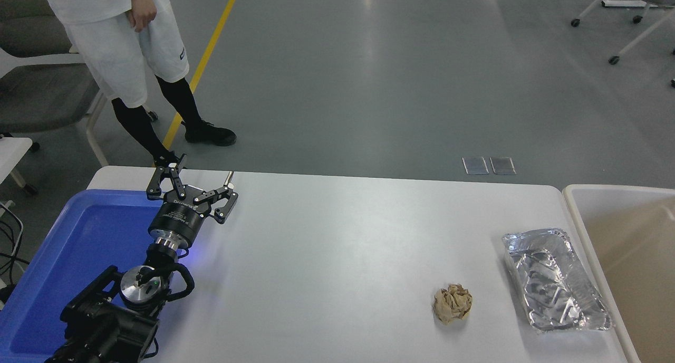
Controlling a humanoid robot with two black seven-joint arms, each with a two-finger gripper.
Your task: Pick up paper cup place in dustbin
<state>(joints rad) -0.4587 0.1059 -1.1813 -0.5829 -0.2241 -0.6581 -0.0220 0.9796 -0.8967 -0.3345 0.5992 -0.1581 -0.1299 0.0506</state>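
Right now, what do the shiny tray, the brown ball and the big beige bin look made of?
Shiny rectangular tray: thin aluminium foil by the look, mirror-bright with creased walls.
Crumpled tan-brown ball: paper, probably kraft, matte with sharp folds.
Large beige rectangular bin: likely moulded plastic, smooth with a rounded cream rim.

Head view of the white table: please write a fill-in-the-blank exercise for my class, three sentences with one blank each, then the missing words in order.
1. The crumpled paper ball lies on the white table to the left of the shiny ______ tray.
2. The left tool hangs with its fingers spread over the edge of the ______ tub.
3. The beige dustbin stands at the table's ______ end.

Missing words: foil; blue; right
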